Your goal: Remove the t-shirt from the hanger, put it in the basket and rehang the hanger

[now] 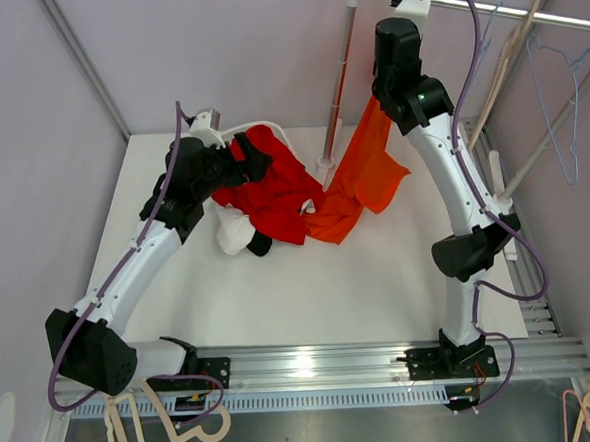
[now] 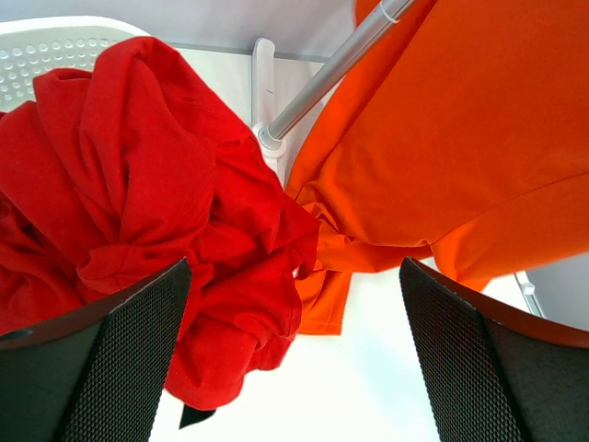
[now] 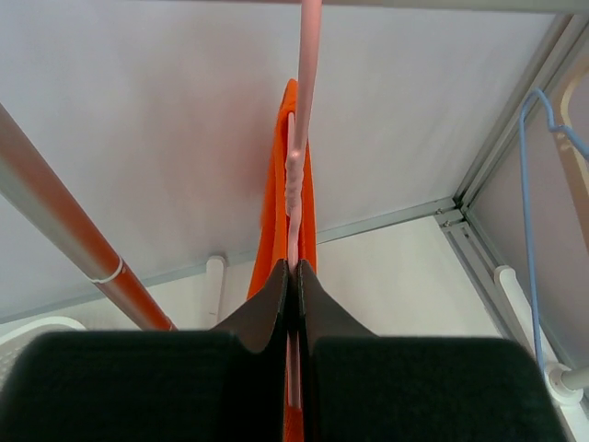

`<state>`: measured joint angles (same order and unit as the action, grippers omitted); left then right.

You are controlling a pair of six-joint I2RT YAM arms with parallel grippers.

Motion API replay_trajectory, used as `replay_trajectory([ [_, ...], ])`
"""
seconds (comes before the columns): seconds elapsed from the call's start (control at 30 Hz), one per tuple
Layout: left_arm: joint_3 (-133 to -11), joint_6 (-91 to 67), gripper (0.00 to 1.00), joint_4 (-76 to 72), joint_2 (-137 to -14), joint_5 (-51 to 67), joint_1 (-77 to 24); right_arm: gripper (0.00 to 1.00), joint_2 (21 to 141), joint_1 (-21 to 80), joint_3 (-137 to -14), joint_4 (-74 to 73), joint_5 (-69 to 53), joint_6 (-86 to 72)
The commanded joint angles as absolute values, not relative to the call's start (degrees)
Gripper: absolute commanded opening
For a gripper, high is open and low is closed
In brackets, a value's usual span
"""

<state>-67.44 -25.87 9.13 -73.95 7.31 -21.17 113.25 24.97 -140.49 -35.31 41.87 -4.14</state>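
An orange t-shirt (image 1: 370,161) hangs on a pink hanger (image 3: 296,175); its lower end lies crumpled on the white table (image 1: 309,280). My right gripper (image 3: 294,269), high up by the rail, is shut on the hanger's thin stem, with the orange cloth (image 3: 276,212) hanging on both sides of it. In the top view the right wrist (image 1: 397,49) hides the hanger. My left gripper (image 2: 294,368) is open and empty, well above the table, beside a pile of red shirts (image 2: 138,184) and facing the orange t-shirt (image 2: 460,138).
The rack's upright pole (image 1: 336,78) stands at the back on its base (image 2: 269,138). The top rail (image 1: 502,8) carries a blue wire hanger (image 1: 569,114) and a wooden one (image 1: 500,58). White and black cloths (image 1: 238,234) lie by the red pile. A white basket (image 2: 37,55) stands at the back left.
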Motion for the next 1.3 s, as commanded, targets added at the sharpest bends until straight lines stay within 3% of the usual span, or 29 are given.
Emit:
replay_trajectory([
  [0.0, -67.24, -25.23, 0.99, 7.65, -72.69, 8.09, -21.97, 0.00, 108.20, 25.05, -142.47, -29.89, 41.31, -2.46],
  [0.17, -66.89, -23.39, 1.00, 7.12, -71.11, 7.83, -24.34, 0.00, 105.30, 25.14, -142.30, -29.27, 38.15, -2.29],
  [0.3, -64.25, -18.73, 1.00, 2.74, -67.42, 0.28, -29.35, 0.00, 101.70, 25.66, -139.58, -29.62, 36.92, -2.55],
  [0.67, -61.09, -7.92, 0.99, -4.57, -57.05, -8.43, -44.09, 0.00, 86.50, 26.89, -123.68, -30.41, 31.82, -9.04],
  [0.8, -58.28, -3.00, 1.00, -9.48, -54.93, -11.24, -53.33, 0.00, 80.96, 27.51, -111.14, -24.29, 32.78, -14.75],
  [1.03, -54.05, 14.57, 0.99, -24.77, -61.77, -21.00, -71.96, 0.00, 79.63, 29.70, -109.24, -22.94, 32.35, -18.19],
  [1.27, -55.46, 16.52, 1.00, -28.56, -71.71, -22.76, -74.79, 0.00, 80.77, 33.39, -112.06, -23.82, 33.22, -17.40],
])
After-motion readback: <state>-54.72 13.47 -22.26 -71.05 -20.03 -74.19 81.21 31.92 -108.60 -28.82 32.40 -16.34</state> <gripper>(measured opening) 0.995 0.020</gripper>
